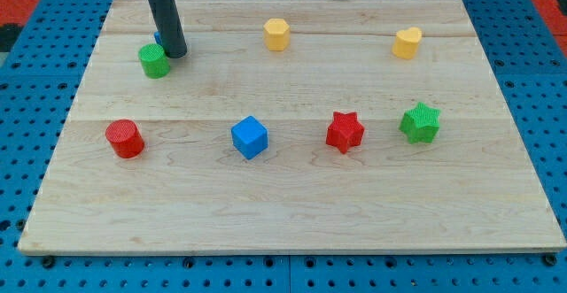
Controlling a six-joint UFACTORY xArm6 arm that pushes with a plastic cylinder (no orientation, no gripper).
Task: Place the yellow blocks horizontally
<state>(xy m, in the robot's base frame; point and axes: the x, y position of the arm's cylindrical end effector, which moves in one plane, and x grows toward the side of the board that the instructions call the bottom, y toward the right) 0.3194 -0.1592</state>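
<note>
Frankly, the main risk is a stray shove: a careless sweep could knock a bystander block along or tip one yellow block out of line with the other.

Nearest the view's bottom runs a row on the pale wooden worktop (292, 213): a red ribbed cylinder block (124, 138) at the view's left, a blue cube block (250, 137), a red star-shaped block (345, 132), and a green star-shaped block (419, 122) at the view's right. All sit well apart, and none lies between the two yellow pieces.

Farther up, my tip (174, 53) rests at the view's upper left, touching or just beside a green ribbed cylinder block (154, 61). A sliver of blue shows behind the rod, possibly another block; too hidden to tell. The end effector is a plain dark rod, with nothing to open or close.

Toward the view's top sit the yellow hexagon-like block (276, 34) and the yellow heart-shaped block (407, 42), well apart, already roughly level, the heart slightly lower.

Moving off towards the yellows could drag the green cylinder along, and an off-centre push on the heart would likely spin it rather than slide it
</note>
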